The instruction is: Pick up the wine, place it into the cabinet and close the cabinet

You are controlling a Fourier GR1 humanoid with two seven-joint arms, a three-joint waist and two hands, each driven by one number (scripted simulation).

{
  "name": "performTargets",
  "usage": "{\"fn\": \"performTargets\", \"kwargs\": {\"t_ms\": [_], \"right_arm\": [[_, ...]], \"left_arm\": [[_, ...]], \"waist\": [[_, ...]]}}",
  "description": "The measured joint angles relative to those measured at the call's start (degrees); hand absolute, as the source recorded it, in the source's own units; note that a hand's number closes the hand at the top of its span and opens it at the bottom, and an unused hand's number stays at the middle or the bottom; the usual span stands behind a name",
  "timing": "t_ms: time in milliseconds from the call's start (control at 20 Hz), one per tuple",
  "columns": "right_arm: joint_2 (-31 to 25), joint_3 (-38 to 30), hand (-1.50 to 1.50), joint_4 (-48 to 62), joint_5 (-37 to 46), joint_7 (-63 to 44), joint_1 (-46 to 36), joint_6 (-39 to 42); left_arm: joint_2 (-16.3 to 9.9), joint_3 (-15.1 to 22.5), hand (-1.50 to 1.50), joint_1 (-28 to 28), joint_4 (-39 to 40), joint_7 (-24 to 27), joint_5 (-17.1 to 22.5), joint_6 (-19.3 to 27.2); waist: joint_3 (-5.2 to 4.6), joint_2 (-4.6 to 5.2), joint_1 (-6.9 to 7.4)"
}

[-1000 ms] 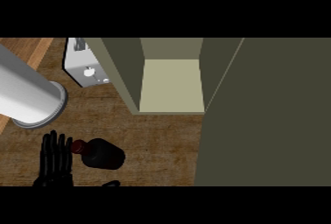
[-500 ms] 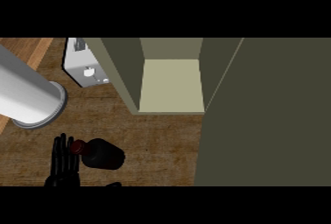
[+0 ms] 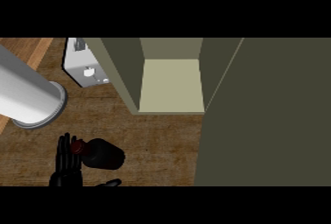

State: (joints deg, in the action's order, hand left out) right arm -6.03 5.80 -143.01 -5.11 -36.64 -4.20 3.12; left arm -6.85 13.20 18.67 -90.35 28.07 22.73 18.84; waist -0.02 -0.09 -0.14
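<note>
The wine bottle [image 3: 104, 154] stands on the wooden counter at the lower left. Seen from above, it is dark with a red cap [image 3: 78, 146]. My left hand [image 3: 65, 165] is right beside it on its left, fingers straight and pointing away from me, close against the cap. Its thumb [image 3: 110, 182] sticks out below the bottle. The hand is open and holds nothing. The cabinet [image 3: 171, 85] stands open in the middle, its pale shelf bare. Its door [image 3: 268, 113] is swung out and fills the right side. My right hand does not show.
A large grey cylinder [image 3: 26, 98] stands at the upper left of the counter. A white appliance [image 3: 85, 72] stands against the cabinet's left wall [image 3: 119, 74]. Bare wooden counter [image 3: 161, 144] lies between the bottle and the door.
My left hand has shifted a little to the right, closer to the bottle, and its thumb now shows a little more below the bottle. The bottle and the cabinet door have not moved.
</note>
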Motion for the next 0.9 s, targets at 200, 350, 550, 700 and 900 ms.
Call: {"fn": "performTargets", "kwargs": {"t_ms": [200, 350, 550, 700, 900], "right_arm": [[0.06, -0.51, -1.50, 0.00, -0.11, 0.31, 0.52, 0.68], [0.20, -0.39, -1.50, -0.09, -0.07, -0.77, -0.23, 0.34], [0.54, 0.14, -1.50, -0.17, 0.01, -0.02, 0.87, 0.91], [0.84, 0.35, -1.50, 0.05, 0.20, 0.08, 0.39, 0.90], [0.51, -0.31, -1.50, 0.26, 0.24, -1.73, -1.97, 0.73]], "left_arm": [[1.08, -1.11, -1.50, -2.04, 4.36, 1.61, -0.06, -1.19], [1.10, -2.14, -1.50, -2.74, 5.98, 1.89, 0.32, -2.23], [2.32, -2.79, -1.50, -4.34, 9.55, 3.29, 0.22, -3.22], [3.34, -3.17, -1.50, -5.92, 12.99, 4.58, 0.28, -4.57], [4.69, -3.51, -1.50, -6.95, 15.17, 5.95, 0.15, -5.43]], "waist": [[0.02, 0.01, -0.06], [0.01, 0.01, -0.04], [0.01, 0.00, -0.12], [0.01, 0.02, -0.09], [0.00, 0.02, 0.01]]}}
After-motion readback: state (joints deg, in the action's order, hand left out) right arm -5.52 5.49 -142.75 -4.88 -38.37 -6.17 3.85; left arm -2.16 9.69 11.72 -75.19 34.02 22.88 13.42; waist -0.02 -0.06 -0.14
